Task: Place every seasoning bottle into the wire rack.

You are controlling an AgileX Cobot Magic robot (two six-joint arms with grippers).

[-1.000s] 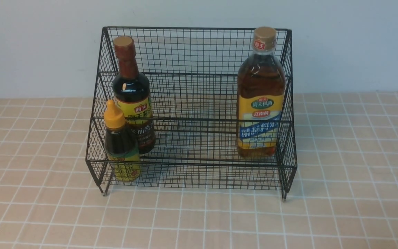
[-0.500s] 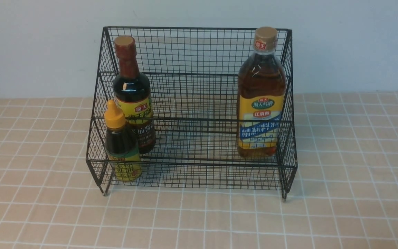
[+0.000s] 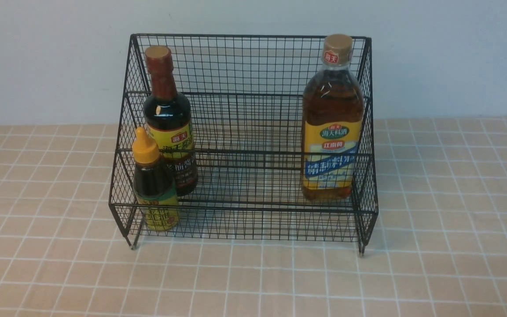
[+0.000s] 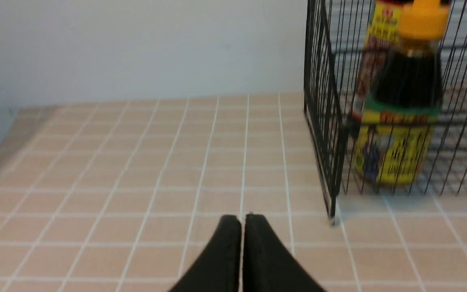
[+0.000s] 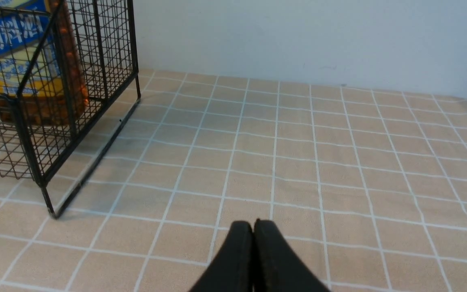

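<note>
On the tiled tabletop (image 3: pixel 447 185) in front of you, against the pale wall (image 3: pixel 38 57), stands the black wire rack (image 3: pixel 244 110), the biggest thing in sight: 2 stepped tiers, sloped sides, short feet.

All 3 seasoning bottles are inside it, upright.

Amber bottle (image 3: pixel 332 127): largest of the 3, tan cap, yellow-and-blue label. It stands at the rack's right end, just beside the right side mesh. Your right wrist view catches its lower label through the wire.

Soy bottle (image 3: pixel 167 119): tall, dark, brown-red neck, yellow label. It stands at the rack's left end, set further back than the small bottle.

Small dark bottle (image 3: pixel 154 185): yellow nozzle cap, green-and-yellow label. You find it in the front left corner of the lower tier, directly ahead of the soy bottle and overlapping it from the front camera; whether the 2 touch you cannot tell. Your left wrist view shows it close behind the corner wires.

Left gripper (image 4: pixel 242 219): black fingers pressed together, nothing between them, over bare tile, apart from the rack's left front foot.

Right gripper (image 5: pixel 253 225): fingers likewise pressed together and empty, over bare tile well to the right of the rack.
</note>
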